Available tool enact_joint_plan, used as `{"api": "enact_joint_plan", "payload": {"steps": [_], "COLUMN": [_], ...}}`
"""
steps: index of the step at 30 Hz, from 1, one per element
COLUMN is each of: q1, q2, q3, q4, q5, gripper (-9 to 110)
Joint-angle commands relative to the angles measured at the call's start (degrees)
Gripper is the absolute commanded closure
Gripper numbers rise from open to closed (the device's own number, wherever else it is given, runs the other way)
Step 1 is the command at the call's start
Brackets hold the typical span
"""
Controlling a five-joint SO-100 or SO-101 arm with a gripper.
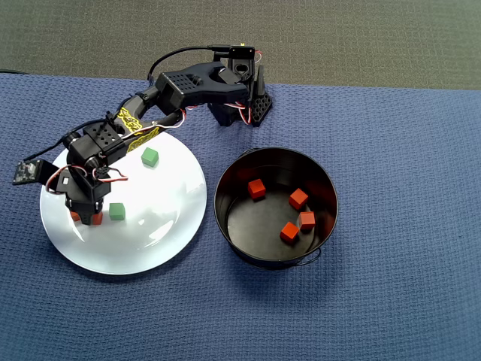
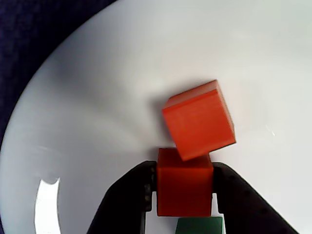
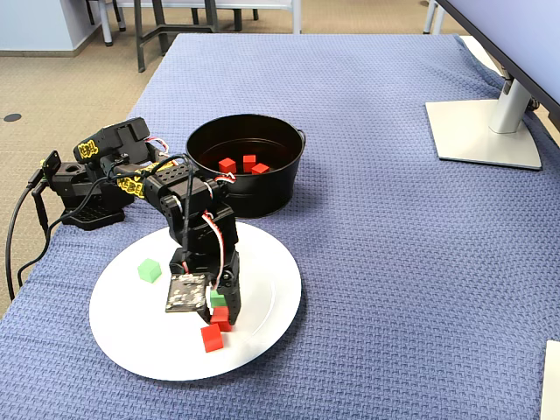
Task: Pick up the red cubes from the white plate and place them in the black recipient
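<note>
Red cube (image 2: 185, 189) between jaws — touching both, on white plate (image 2: 97, 97)

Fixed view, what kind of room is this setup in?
Probably an office or lab. The arm works on a table under a blue cloth, a monitor stand sits at the right, and beyond the table there is carpet with furniture legs.

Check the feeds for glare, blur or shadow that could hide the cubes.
Wrist view: sharp, one window glint on the white plate, soft shadow beside the loose red cube. Overhead view: the arm hides part of the gripped cube. Fixed view: evenly lit, black pot interior readable.
</note>
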Motion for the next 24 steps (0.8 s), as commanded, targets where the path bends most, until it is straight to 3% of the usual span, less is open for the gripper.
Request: {"api": "enact_joint_plan", "payload": {"steps": [1, 12, 24], "q1": [0.5, -7.6, -38.5], "q2": [10.6, 36.3, 65.8], "q3": [-0.3, 11.2, 44.7], "q4": [1.1, 9.1, 1.1], "q5": [4.4, 12.9, 30.8], "gripper": [102, 102, 102]}}
